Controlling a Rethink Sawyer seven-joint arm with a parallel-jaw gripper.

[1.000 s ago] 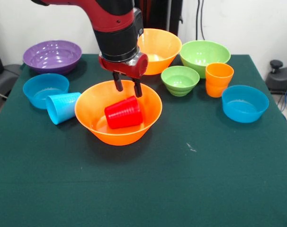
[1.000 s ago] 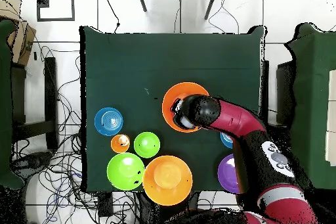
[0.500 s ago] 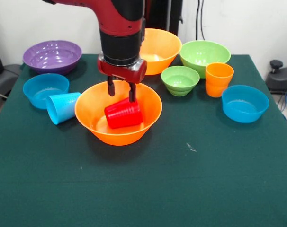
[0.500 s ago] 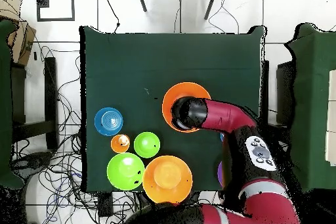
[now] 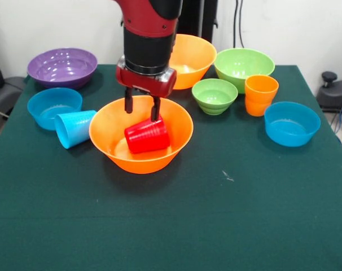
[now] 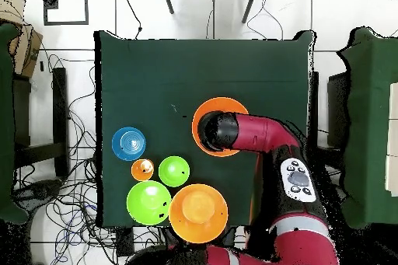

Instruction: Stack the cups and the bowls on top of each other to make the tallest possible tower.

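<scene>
Hanging over the near orange bowl (image 5: 141,142), the gripper (image 5: 141,108) has its two fingers parted and clasping nothing, tips just above the red cup (image 5: 147,135), which lies on its side inside that bowl. At nine o'clock from the bowl a light blue cup (image 5: 74,127) is tipped over, touching a small blue bowl (image 5: 53,106). The purple bowl (image 5: 62,66) sits at eleven o'clock. The second orange bowl (image 5: 191,58) is at one o'clock, behind the arm. Both green bowls (image 5: 243,66), the upright orange cup (image 5: 261,94) and another blue bowl (image 5: 292,123) stand off toward two and three o'clock.
</scene>
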